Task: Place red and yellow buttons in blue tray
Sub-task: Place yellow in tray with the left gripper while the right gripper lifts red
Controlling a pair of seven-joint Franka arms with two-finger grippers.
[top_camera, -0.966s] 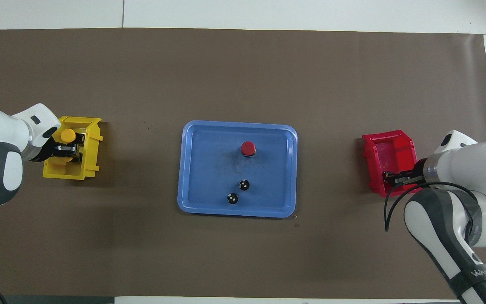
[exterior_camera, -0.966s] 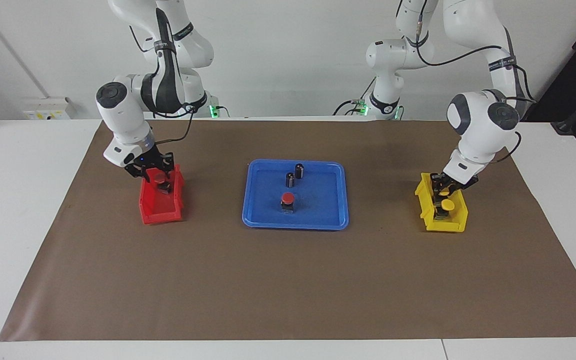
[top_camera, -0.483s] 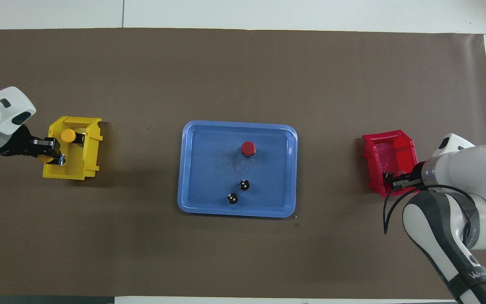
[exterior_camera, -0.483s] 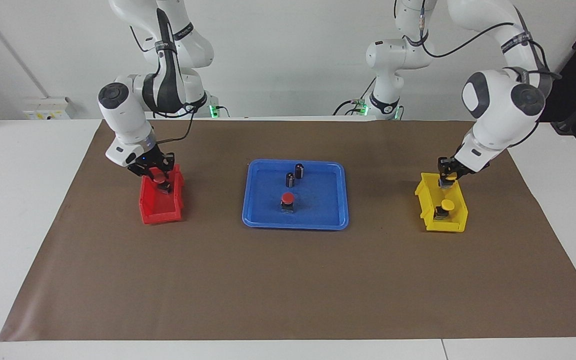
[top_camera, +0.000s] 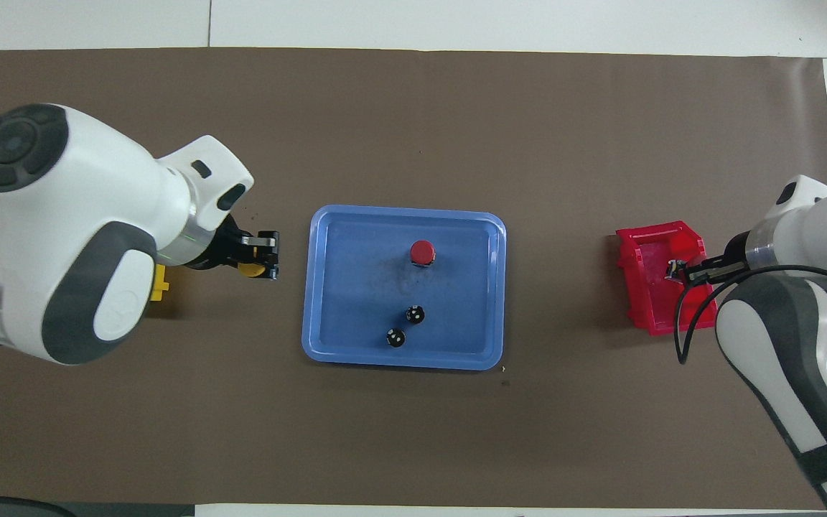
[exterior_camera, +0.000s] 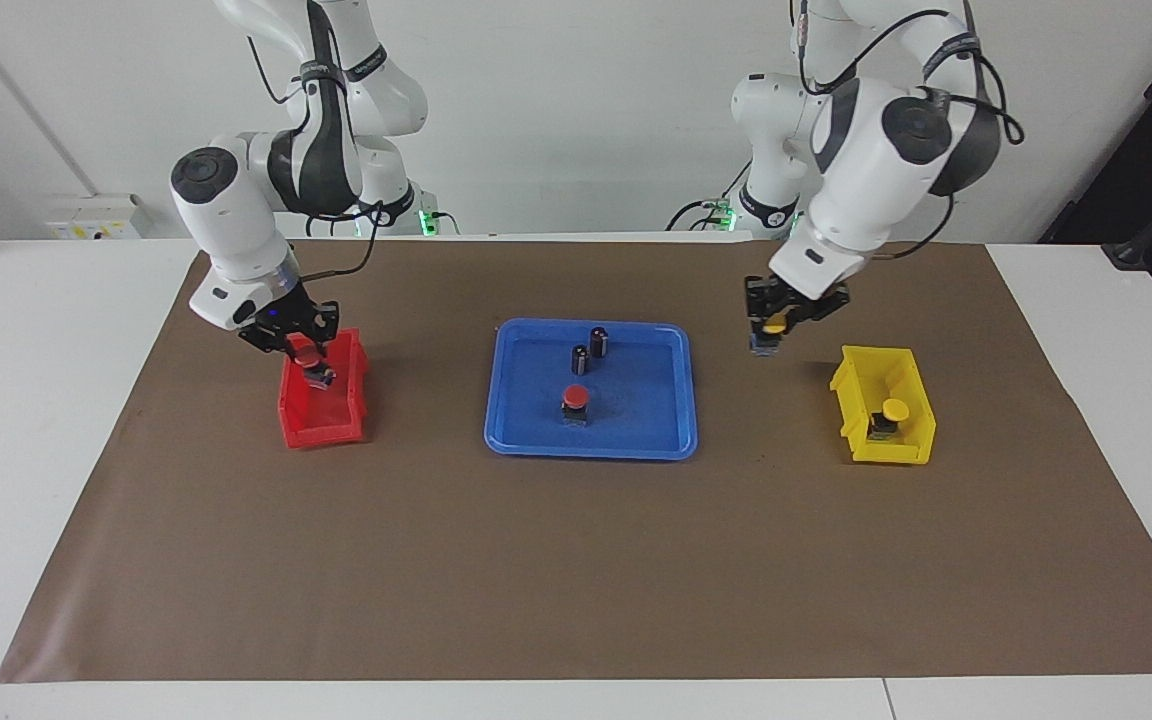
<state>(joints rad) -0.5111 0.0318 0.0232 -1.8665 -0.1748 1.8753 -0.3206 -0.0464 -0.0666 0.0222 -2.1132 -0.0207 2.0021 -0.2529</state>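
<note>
Buttons are split between places: one red button [exterior_camera: 574,398] already stands in the blue tray [exterior_camera: 666,440] beside two dark cylinders [exterior_camera: 588,351], and one yellow button [exterior_camera: 894,411] waits in the yellow bin [exterior_camera: 851,405]. The left gripper [exterior_camera: 772,325] hangs between that bin and the tray, fingers closed on a second yellow button [exterior_camera: 774,323], raised to clear the rim. Over the red bin [exterior_camera: 311,432], the right gripper [exterior_camera: 301,350] pinches another red button [exterior_camera: 308,355].
</note>
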